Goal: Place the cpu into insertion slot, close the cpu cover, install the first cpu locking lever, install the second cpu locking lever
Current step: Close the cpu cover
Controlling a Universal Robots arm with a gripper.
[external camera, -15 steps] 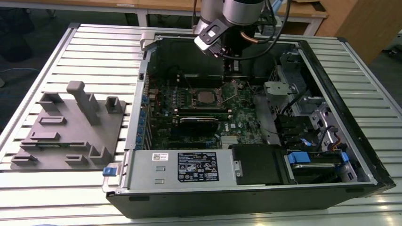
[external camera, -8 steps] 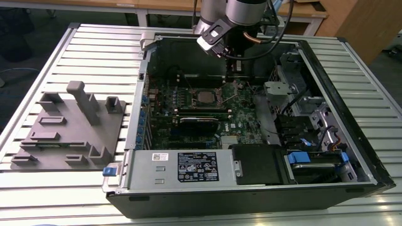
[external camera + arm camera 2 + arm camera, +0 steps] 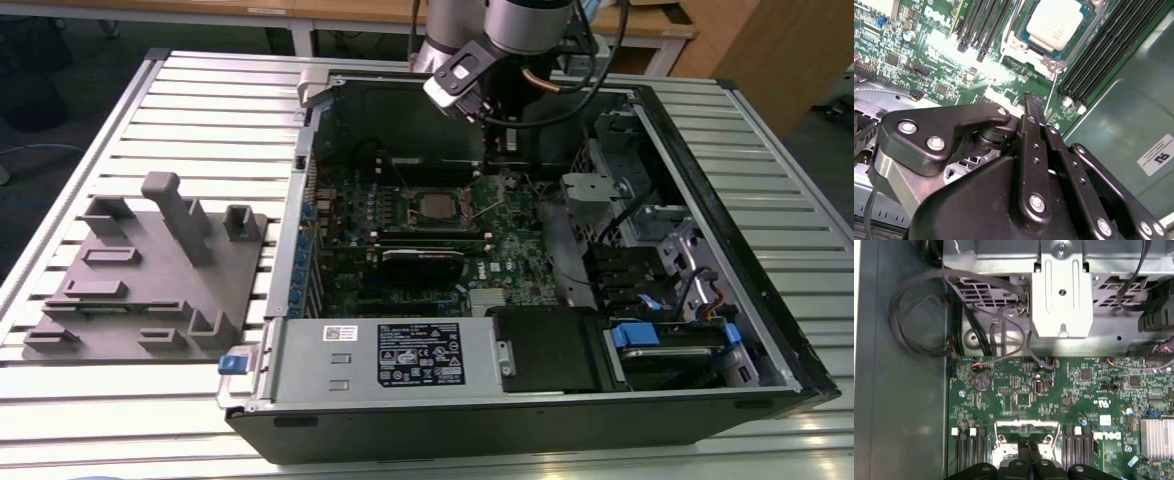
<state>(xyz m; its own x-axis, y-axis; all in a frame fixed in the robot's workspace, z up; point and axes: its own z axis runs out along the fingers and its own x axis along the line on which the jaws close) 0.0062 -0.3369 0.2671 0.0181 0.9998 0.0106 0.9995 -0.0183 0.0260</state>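
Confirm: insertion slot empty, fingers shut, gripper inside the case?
Wrong on the slot: in the second wrist view the cpu sits in the insertion slot. Fingers shut, gripper inside the case, as you said.

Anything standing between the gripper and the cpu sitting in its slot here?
Nothing visible does. In the second wrist view the gripper, fingers together, hangs beside the insertion slot, where the cpu already lies. Between them are just bare motherboard and a thin lever wire.
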